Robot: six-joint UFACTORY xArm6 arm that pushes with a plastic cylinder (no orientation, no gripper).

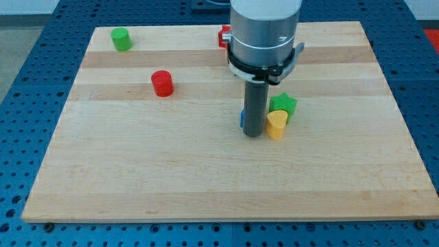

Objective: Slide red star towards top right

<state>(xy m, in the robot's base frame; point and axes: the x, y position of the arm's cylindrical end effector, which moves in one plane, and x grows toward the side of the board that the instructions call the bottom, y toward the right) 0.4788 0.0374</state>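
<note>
Red star (223, 36) sits mostly hidden at the surface's top edge; the tip (253, 134) — no gripper, holding nothing — should probably circle left of it, then push right.

Light wooden counter (137, 178) has a green cylinder block (121, 39), red cylinder block (162, 83), plus yellow block (276, 125) touching a green block (283, 105).

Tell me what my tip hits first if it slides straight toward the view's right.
Your tip would probably meet the yellow block first; it sits right beside the rod, with the green block just behind. Depth is uncertain.
</note>
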